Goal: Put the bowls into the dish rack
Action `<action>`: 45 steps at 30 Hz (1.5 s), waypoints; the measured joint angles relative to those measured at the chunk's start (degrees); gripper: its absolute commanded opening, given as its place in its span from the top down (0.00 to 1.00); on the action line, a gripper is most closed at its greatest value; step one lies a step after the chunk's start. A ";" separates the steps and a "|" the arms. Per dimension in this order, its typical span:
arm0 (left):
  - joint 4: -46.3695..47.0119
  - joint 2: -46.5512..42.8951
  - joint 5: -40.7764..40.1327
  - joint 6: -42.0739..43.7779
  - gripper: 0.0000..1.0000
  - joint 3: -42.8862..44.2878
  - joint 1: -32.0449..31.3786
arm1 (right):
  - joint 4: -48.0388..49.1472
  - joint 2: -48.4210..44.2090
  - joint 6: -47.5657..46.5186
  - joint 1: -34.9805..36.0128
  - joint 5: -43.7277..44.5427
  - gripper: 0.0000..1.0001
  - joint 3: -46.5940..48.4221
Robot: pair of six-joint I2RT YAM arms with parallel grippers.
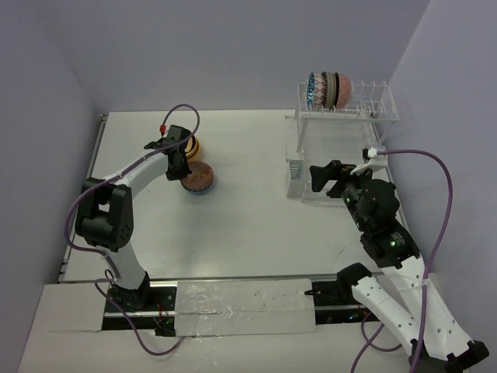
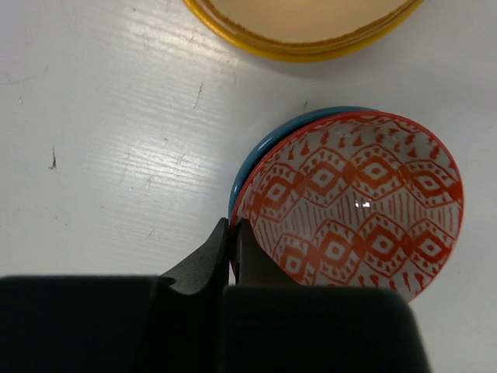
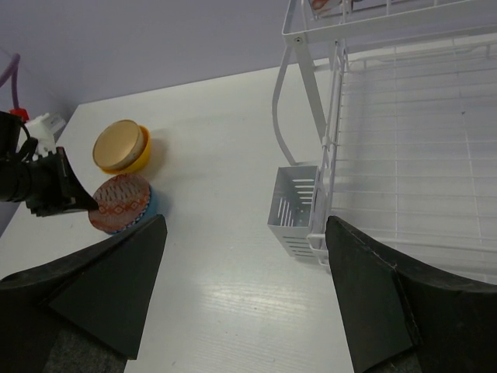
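Note:
My left gripper [image 1: 179, 166] is shut on the near rim of a red-orange patterned bowl [image 2: 357, 202], which lies in a teal bowl [image 2: 260, 148] on the table. An orange-yellow bowl [image 2: 303, 35] stands just beyond them. In the top view the pair [image 1: 197, 177] is left of centre, with the orange-yellow bowl [image 1: 193, 145] behind it. Several patterned bowls [image 1: 330, 91] stand upright on the dish rack's [image 1: 373, 113] raised level. My right gripper [image 3: 245, 225] is open and empty, hovering in front of the rack's side basket [image 3: 295, 208].
The rack's lower wire tray [image 3: 411, 179] lies behind my right gripper. Purple walls close the table at the back and on both sides. The left arm's cable loops above the bowls.

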 measured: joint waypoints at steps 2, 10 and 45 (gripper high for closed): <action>0.61 -0.26 0.24 -0.20 1.00 0.48 0.00 | 0.02 0.00 0.00 0.00 -0.11 0.10 0.00; -0.83 -2.84 0.33 -0.17 1.00 1.16 0.00 | 0.00 1.38 -0.24 0.02 -1.44 0.11 0.00; 13.79 -33.79 12.41 4.55 1.00 -12.92 -0.02 | 0.72 54.80 11.52 21.68 -6.32 0.21 37.59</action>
